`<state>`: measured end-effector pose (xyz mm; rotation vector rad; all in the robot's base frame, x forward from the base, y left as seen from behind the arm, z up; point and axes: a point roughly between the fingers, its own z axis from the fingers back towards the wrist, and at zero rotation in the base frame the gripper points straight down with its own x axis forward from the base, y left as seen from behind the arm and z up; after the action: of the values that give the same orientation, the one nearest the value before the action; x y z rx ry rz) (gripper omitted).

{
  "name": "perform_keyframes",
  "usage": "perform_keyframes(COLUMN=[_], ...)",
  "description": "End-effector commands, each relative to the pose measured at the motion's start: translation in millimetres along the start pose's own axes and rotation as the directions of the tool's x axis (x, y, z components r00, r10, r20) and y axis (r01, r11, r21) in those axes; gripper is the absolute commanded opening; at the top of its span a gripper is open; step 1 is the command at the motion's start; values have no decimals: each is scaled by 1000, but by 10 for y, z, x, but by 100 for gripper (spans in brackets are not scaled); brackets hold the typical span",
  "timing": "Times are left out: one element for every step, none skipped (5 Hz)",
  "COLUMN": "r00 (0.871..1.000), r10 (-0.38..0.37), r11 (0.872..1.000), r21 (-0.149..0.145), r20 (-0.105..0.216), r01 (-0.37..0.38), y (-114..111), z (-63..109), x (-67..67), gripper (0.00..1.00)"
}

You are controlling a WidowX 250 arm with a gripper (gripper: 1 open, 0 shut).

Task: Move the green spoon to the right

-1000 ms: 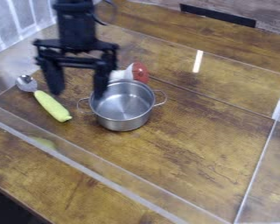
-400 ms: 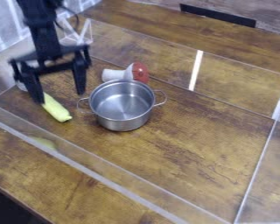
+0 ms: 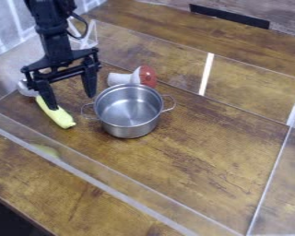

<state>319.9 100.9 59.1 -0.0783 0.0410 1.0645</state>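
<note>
The gripper [image 3: 66, 90] is dropping lower and sliding toward the table's [image 3: 199, 138] left edge compared with a second ago, jaws spread wide and empty, now straddling the upper end of the green spoon [image 3: 56, 113]. The spoon is lying flat near that left edge, just beside the steel pot [image 3: 128, 111], in the same spot as before, with the mushroom toy [image 3: 137, 76] behind the pot. It looks like the approach is nearly done, and closing on the handle is probably coming next.
</note>
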Motion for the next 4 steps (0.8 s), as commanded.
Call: perform_keyframes(r00=[996, 988, 983, 980], r10=[78, 148, 179, 195], r11=[996, 989, 984, 980], r21=[-38, -38, -34, -30], r20=[42, 41, 41, 40], r01=[-76, -146, -178, -194], y=[24, 70, 124, 137], z=[150, 110, -71, -160], x=[100, 123, 233, 338], gripper=[100, 100, 100, 100])
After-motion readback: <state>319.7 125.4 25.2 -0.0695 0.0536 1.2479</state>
